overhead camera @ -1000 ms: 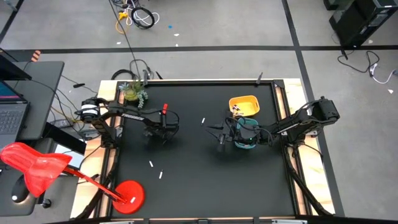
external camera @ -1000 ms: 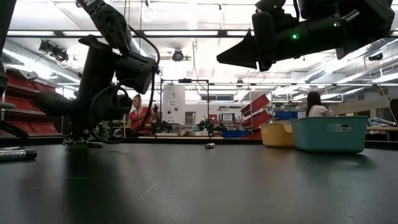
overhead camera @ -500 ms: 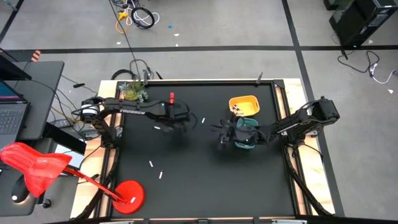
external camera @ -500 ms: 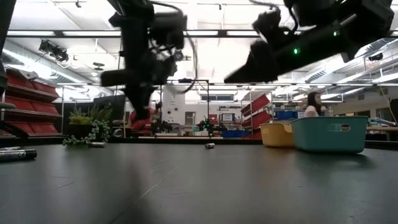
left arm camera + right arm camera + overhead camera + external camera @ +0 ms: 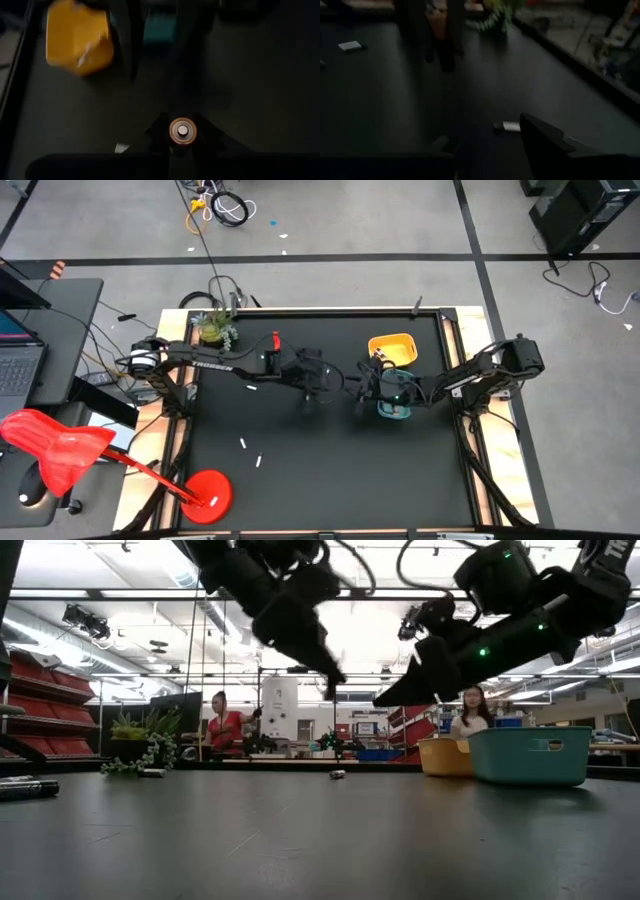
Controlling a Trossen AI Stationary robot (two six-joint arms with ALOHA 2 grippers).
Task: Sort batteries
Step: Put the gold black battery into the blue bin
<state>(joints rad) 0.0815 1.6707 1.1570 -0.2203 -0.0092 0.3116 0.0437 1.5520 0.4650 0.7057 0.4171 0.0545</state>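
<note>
My left gripper [image 5: 322, 385] hangs above the middle of the black table, shut on one battery [image 5: 181, 131] that faces its wrist camera end-on: a copper ring around a silver centre. My right gripper [image 5: 362, 388] is open, in the air just right of it, by the teal tray [image 5: 398, 408]. The yellow tray [image 5: 392, 346] stands behind the teal one and has batteries in it. Loose pale batteries lie flat on the table [image 5: 253, 386] [image 5: 243, 443] [image 5: 258, 461], and another lies below my right gripper [image 5: 507, 126]. My left gripper pinches the battery between its two fingers [image 5: 155, 137], one on each side of the round end [image 5: 181, 122]. The battery lies along the fingers and points away from the wrist. It is lifted clear of the table, and in the low view the fingers [image 5: 328, 688] slant downward.
A small potted plant [image 5: 215, 330] stands at the table's far left corner, and a red round base [image 5: 208, 490] at the near left. A battery [image 5: 20, 788] lies near the left edge. People show in the room beyond [image 5: 222, 725]. Bare table lies toward the near edge.
My left gripper has risen and travelled toward the table's right, from the left half to the middle, and has tipped so its fingers slant down toward the trays. A pale battery shows on the table where it was. My right gripper has tipped downward and shifted slightly right.
</note>
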